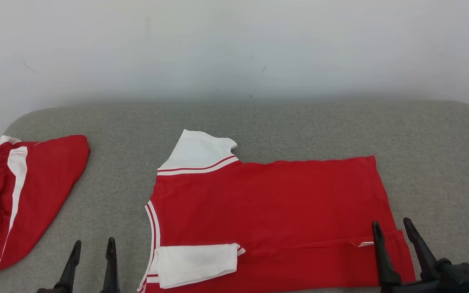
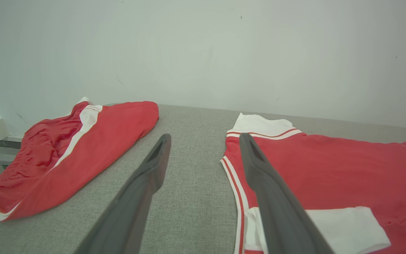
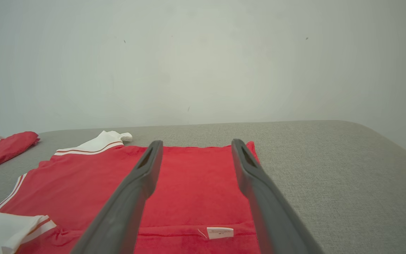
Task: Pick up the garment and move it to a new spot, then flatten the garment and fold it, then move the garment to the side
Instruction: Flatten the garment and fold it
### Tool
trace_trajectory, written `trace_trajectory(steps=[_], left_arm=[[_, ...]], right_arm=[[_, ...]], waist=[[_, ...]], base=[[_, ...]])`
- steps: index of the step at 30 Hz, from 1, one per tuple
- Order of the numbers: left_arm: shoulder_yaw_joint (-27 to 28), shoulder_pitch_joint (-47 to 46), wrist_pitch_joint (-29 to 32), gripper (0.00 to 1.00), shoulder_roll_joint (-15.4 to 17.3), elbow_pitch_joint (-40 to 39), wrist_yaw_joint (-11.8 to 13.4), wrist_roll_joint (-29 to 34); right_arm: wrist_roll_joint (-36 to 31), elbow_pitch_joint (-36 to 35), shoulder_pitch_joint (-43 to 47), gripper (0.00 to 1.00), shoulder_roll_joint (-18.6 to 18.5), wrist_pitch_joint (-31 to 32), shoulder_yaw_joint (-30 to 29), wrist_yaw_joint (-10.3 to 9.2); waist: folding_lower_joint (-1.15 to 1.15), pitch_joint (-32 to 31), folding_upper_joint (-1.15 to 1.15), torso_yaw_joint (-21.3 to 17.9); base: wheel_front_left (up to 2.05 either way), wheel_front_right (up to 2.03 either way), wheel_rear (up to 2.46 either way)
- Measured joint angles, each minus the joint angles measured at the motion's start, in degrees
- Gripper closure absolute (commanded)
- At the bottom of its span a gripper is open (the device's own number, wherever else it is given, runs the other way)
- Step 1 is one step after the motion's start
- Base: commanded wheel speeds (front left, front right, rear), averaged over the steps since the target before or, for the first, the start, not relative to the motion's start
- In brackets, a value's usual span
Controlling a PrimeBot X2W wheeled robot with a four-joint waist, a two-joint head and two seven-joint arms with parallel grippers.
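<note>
I get soft, even, bright light across the garment (image 1: 275, 203), whose red reads flat and matte. Behind the garment, the wall (image 1: 234, 49) fades into a grey shadow band just above the padded surface (image 1: 299, 122). The head view is crisp; both wrist views carry a greenish cast, dim corners and bowed edges.

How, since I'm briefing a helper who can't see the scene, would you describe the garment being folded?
On the grey padded table by the white wall lie two red garments. The shirt is the middle one, spread flat. Unlike the rumpled, white-striped garment at the left edge, it has white sleeves, one folded in over its body.
</note>
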Motion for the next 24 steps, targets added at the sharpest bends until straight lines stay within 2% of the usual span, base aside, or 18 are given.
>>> trace_trajectory(steps=[8, 13, 16, 18, 24], left_arm=[[0.78, -1.04, 0.00, 0.00, 0.03, 0.13, -0.47, 0.26], [0.36, -5.36, 0.00, 0.00, 1.80, 1.05, -0.62, 0.54], [-0.70, -9.33, 0.40, 0.00, 4.42, 2.64, -1.04, 0.45], [-2.01, -14.62, 1.89, 0.00, 6.73, 3.79, -1.11, -0.88], [-6.92, -27.56, 7.19, 0.00, 11.34, 6.38, -1.38, -6.45]], right_arm=[[1.81, 0.91, -1.84, 0.00, -0.43, -0.01, 0.77, 0.00], [2.70, 2.09, -5.55, 0.00, -1.79, -0.01, 1.13, 0.00], [2.78, 4.19, -9.32, 0.00, -3.48, -0.03, 1.71, 0.00], [5.11, 7.53, -13.77, 0.00, -4.08, 0.71, 1.72, 0.00], [6.12, 13.83, -24.77, 0.00, -6.75, 5.77, 2.44, 0.00]], waist=[[0.00, 1.10, 0.00, -0.68], [0.00, 2.86, 0.00, -1.18], [0.00, 4.39, 0.00, -1.57], [0.00, 6.29, 0.00, -1.99], [0.01, 11.18, 0.01, -2.78]], base=[[0.00, 0.00, 0.00], [0.00, 0.00, 0.00], [0.00, 0.00, 0.00], [0.00, 0.00, 0.00], [0.00, 0.00, 0.00]])
